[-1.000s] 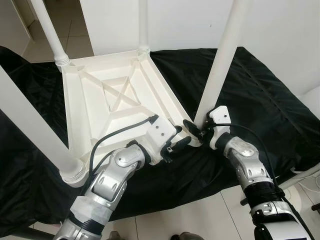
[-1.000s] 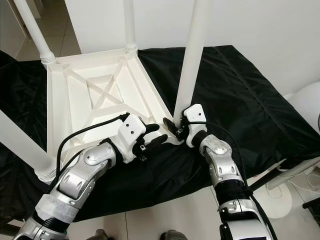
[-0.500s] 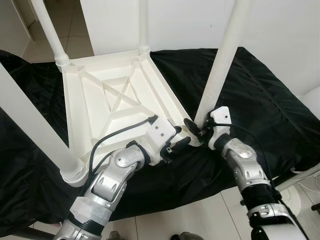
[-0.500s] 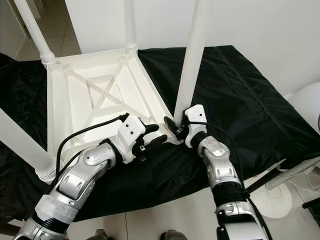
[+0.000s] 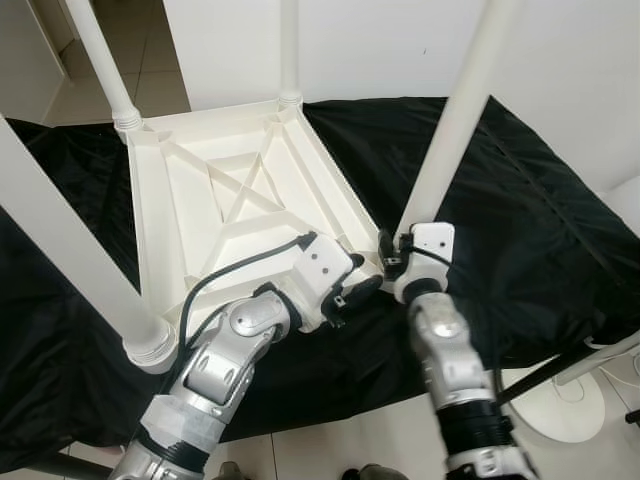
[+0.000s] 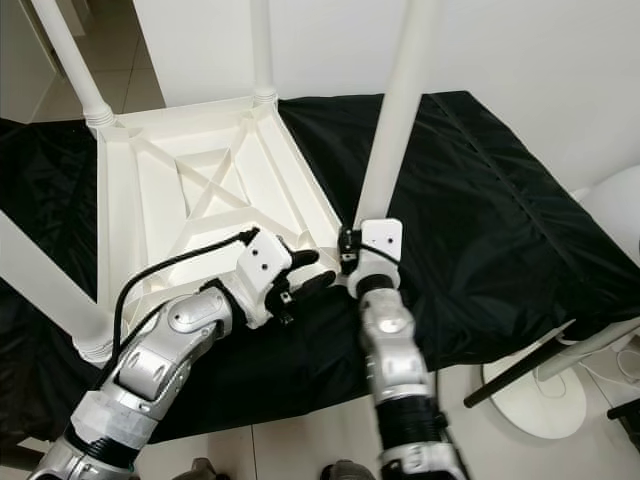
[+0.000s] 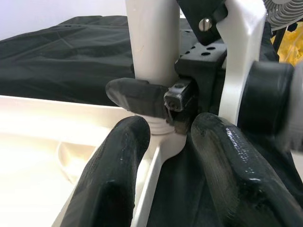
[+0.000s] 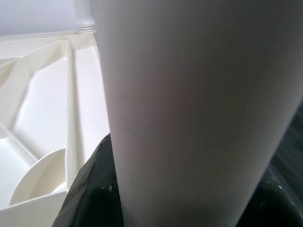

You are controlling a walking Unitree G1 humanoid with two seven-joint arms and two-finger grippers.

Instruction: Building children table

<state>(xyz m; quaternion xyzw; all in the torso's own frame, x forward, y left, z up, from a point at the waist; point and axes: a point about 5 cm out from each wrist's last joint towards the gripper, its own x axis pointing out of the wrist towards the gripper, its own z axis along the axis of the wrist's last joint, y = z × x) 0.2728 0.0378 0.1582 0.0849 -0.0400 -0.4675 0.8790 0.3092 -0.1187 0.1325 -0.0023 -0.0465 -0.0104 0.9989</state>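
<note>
The right gripper (image 5: 392, 262), clamped on the near-right table leg (image 5: 455, 120), had swung round it, apparently screwing it into the upturned tabletop (image 5: 200, 215), while the left gripper's (image 5: 350, 290) parted fingers steadied that corner.

Black cloth (image 5: 540, 220) spread wide, wrinkled, covering surface underneath. White wall (image 5: 380, 45) behind. Pale tiled floor (image 5: 340, 445) at near edge and far left. White round stand base (image 6: 530, 395) on floor at right, dark rod (image 6: 515, 365) crossing above it.
</note>
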